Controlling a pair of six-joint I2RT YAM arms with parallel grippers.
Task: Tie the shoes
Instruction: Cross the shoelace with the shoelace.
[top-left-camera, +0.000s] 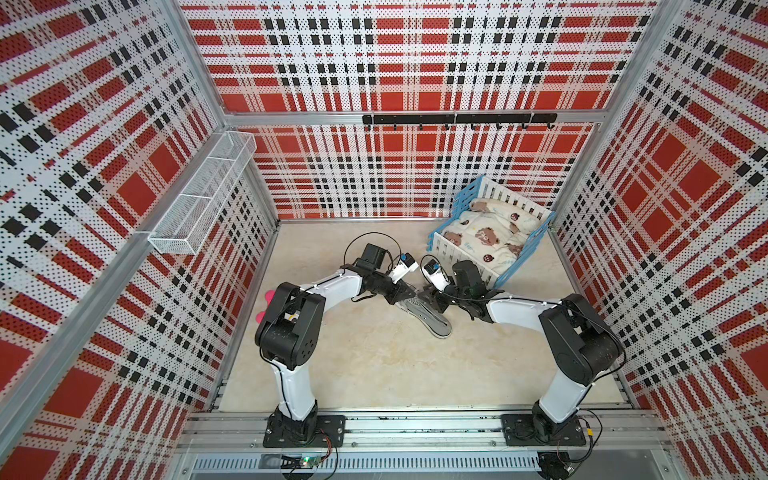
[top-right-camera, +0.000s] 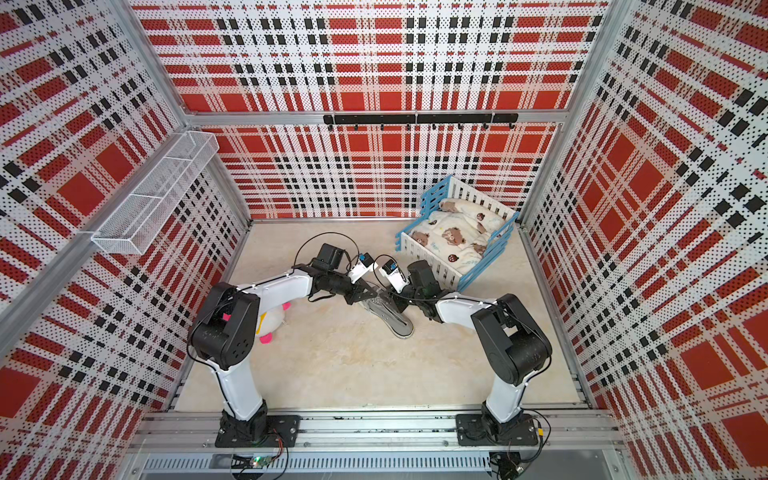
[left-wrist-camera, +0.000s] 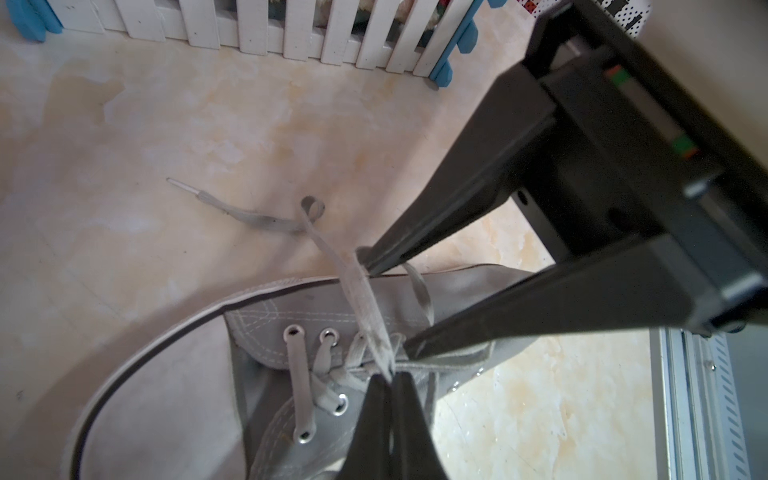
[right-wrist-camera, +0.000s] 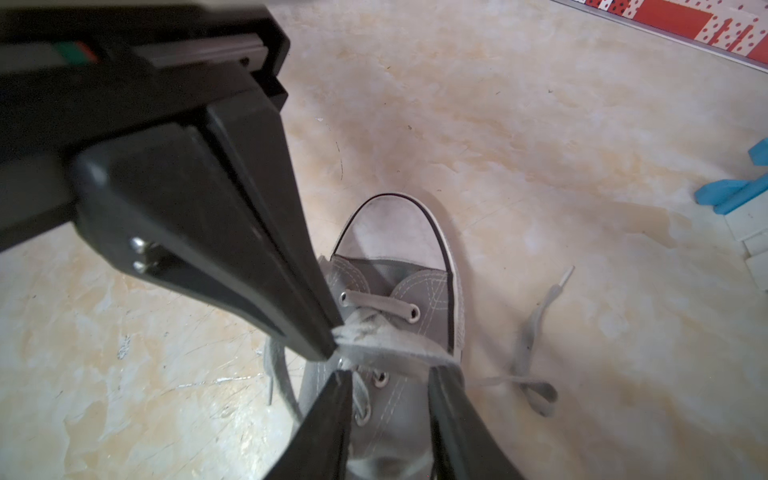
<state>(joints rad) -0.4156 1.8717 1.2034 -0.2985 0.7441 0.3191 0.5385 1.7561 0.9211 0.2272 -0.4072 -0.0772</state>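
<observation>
The shoe (top-left-camera: 434, 322) (top-right-camera: 397, 322), a grey canvas sneaker with a white toe cap (right-wrist-camera: 395, 224), lies mid-floor in both top views. Both arms meet over its laced part. My left gripper (left-wrist-camera: 390, 376) (right-wrist-camera: 332, 347) is shut on a pale lace (left-wrist-camera: 365, 299) just above the eyelets. That lace stretches across to my right gripper (right-wrist-camera: 390, 372), which stands open. The lace runs across in front of both right fingers (left-wrist-camera: 415, 232), and it lies against one fingertip (right-wrist-camera: 442, 374). A loose lace end (left-wrist-camera: 232, 210) (right-wrist-camera: 536, 324) trails on the floor beside the shoe.
A blue-and-white slatted toy bed (top-left-camera: 451, 253) with a bear-print blanket stands at the back right, close behind the right arm. A pink-and-white plush toy (top-right-camera: 274, 320) lies under the left arm's elbow. A wire basket (top-left-camera: 203, 195) hangs on the left wall.
</observation>
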